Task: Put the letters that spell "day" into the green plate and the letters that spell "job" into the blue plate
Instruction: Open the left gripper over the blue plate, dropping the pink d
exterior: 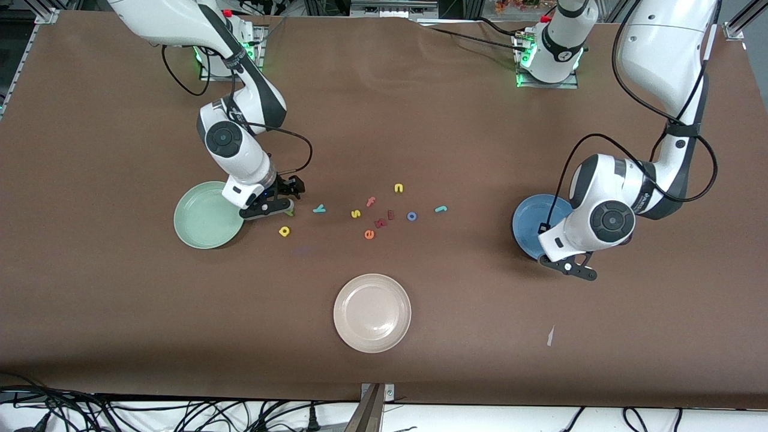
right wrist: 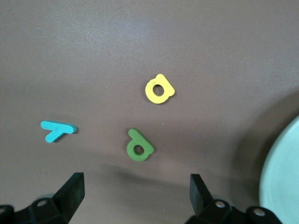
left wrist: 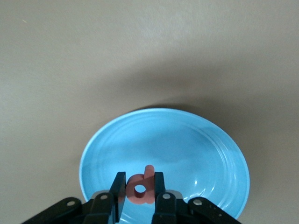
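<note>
left gripper (left wrist: 139, 198): hovering over the blue plate (left wrist: 201, 154), fingers clamped on red-orange b (left wrist: 141, 188), lower centre, for the drop.
right gripper (right wrist: 135, 196): jaws spread wide, lining up above dark green d (right wrist: 138, 146) beside the green plate (right wrist: 285, 177).

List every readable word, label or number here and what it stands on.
No printed text is readable.
Marking on the left arm: too small to read.
Toy letter shapes: "a", "d", "y" on the table; "b" in the left hand.
</note>
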